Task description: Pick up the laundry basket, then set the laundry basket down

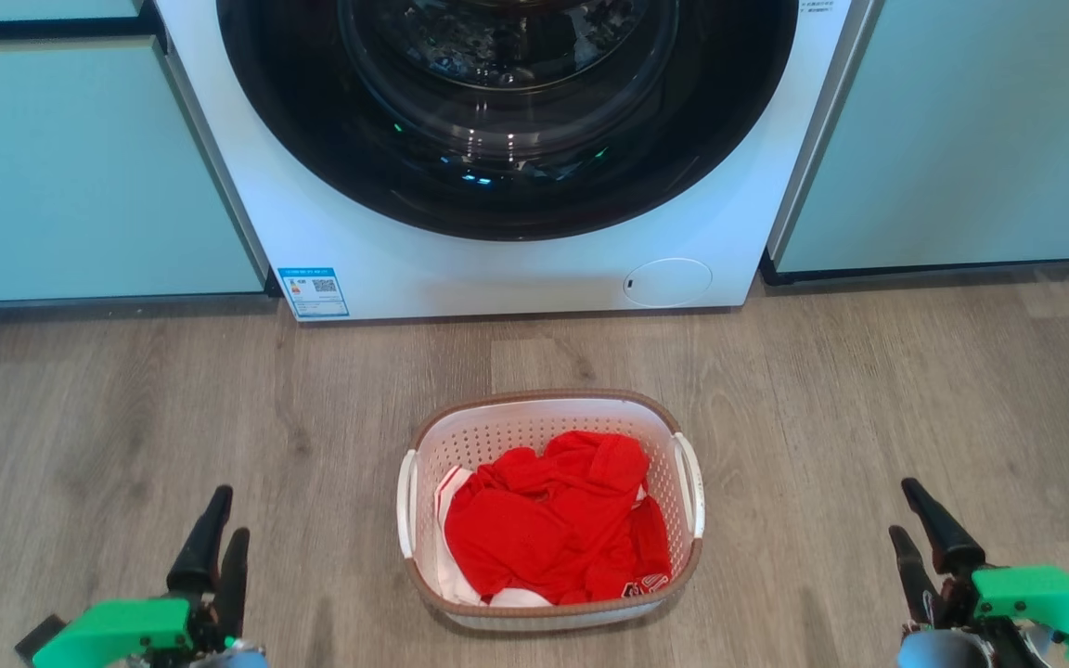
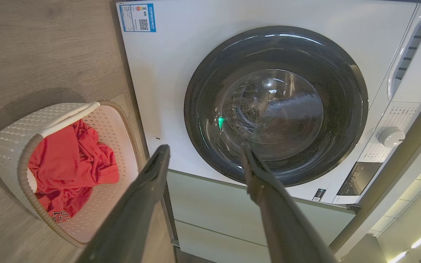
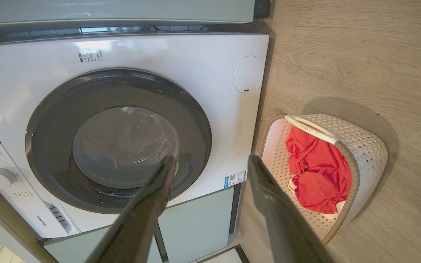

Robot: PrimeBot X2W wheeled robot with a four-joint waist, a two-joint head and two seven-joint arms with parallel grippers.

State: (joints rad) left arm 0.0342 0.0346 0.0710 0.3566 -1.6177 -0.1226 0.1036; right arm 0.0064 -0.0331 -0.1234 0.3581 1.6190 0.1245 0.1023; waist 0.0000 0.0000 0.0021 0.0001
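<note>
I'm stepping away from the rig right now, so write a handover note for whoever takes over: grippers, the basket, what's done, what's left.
Left gripper: open, empty, to the left of the basket, not touching it.
Right gripper: open, empty, to the right of the basket, not touching it.
Laundry basket: upright on the wood floor in front of the washer, between the grippers, red clothing inside.
Done: nothing yet; the basket is neither gripped nor lifted.
Left: probably grip it at the side handles, lift, then set it down.

Perforated white plastic laundry basket point(image 1: 516, 431) w/ red cloth point(image 1: 553, 529) on matt wood-look floor point(image 1: 126, 408).
</note>
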